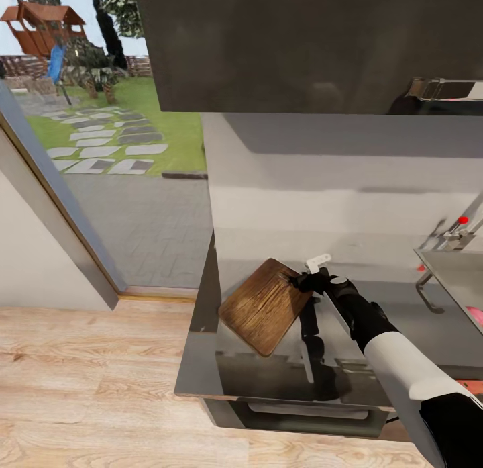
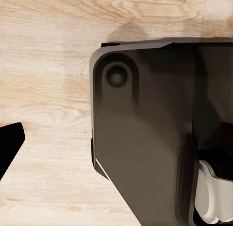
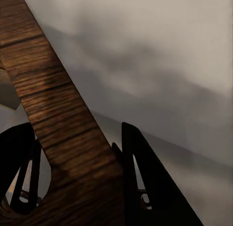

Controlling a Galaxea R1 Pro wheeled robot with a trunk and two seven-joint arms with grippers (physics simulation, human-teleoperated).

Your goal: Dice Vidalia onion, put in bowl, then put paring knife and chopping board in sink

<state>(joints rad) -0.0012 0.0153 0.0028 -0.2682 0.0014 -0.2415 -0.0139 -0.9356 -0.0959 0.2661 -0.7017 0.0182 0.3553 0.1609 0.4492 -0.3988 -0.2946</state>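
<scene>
Our right hand (image 1: 300, 281) grips the board (image 1: 263, 305) above the table (image 1: 201, 360); we judge only sinking (image 1: 456, 280) it remains.

The right arm is seen in the head view reaching forward and leftward from the lower right, its white forearm sleeve followed by a black wrist. The right pincer (image 1: 300, 280) is closed on the far-right edge of the chopping board (image 1: 265, 305), which is held tilted above the bench (image 1: 382, 320). In the right wrist view the board (image 3: 58, 124) is seen clamped between two dark fingers (image 3: 145, 182). A dark fingertip (image 2: 8, 143) of the left pincer is seen at the edge of the left wrist view; its opening cannot be judged.
</scene>
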